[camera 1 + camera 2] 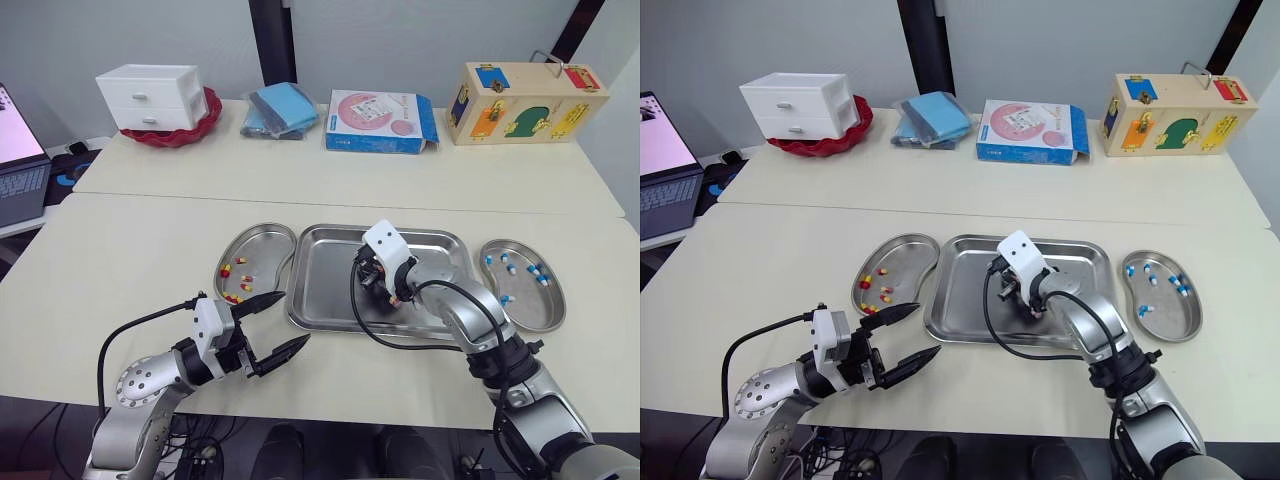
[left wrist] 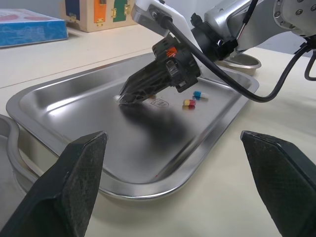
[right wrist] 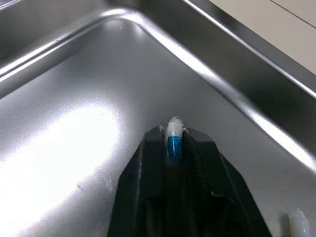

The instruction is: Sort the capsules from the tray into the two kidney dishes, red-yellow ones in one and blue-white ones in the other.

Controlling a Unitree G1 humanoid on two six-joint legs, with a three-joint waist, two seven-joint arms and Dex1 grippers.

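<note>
Right tool (image 2: 124,98) barely pinches a blue-white capsule (image 3: 174,144) in the tray (image 1: 330,300); a jolt could drop it. Left tool (image 1: 294,317) stands open.

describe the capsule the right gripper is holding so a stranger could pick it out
Find the big steel tray. Inside it, the right gripper pinches a blue-white capsule, white end outward; the tray's other capsules lie loose on its floor.

Both arms (image 1: 140,385) are silver-grey metal with round joints, and a black cable (image 1: 140,322) loops beside each. A white block (image 1: 210,320) sits on each wrist, and the left gripper (image 1: 295,318) and right gripper (image 2: 126,97) have black pointed fingers (image 2: 69,182); the right one carries an orange part (image 2: 171,51).
</note>
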